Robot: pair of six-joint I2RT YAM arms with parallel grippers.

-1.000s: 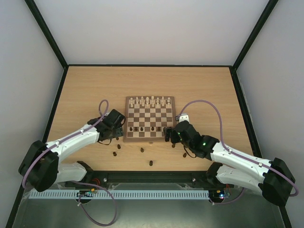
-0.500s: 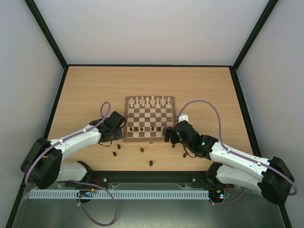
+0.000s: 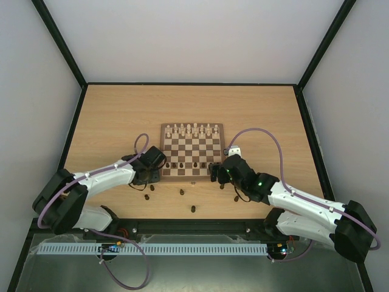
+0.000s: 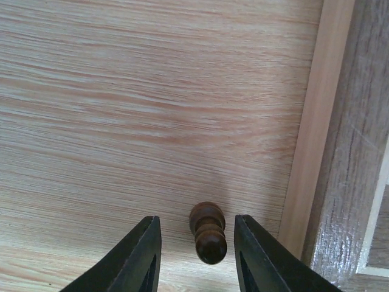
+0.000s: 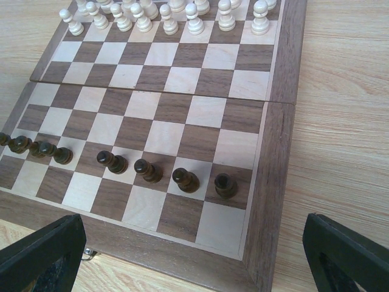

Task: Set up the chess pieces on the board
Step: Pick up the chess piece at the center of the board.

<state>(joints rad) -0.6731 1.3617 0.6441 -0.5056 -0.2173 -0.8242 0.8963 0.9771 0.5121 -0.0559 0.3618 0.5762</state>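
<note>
Beside the board, left end effector, cropped, flanks perhaps a pawn.

The board is chequered dark brown and cream inside a mid-brown frame, with cream pieces along the top of the right wrist view and dark brown pieces in its lower half. The table is pale wood with fine streaked grain, and a glossy dark brown pawn sits bottom centre of the left wrist view between black fingers. From above, the arms are white with black ends, trailing purple cables
</note>
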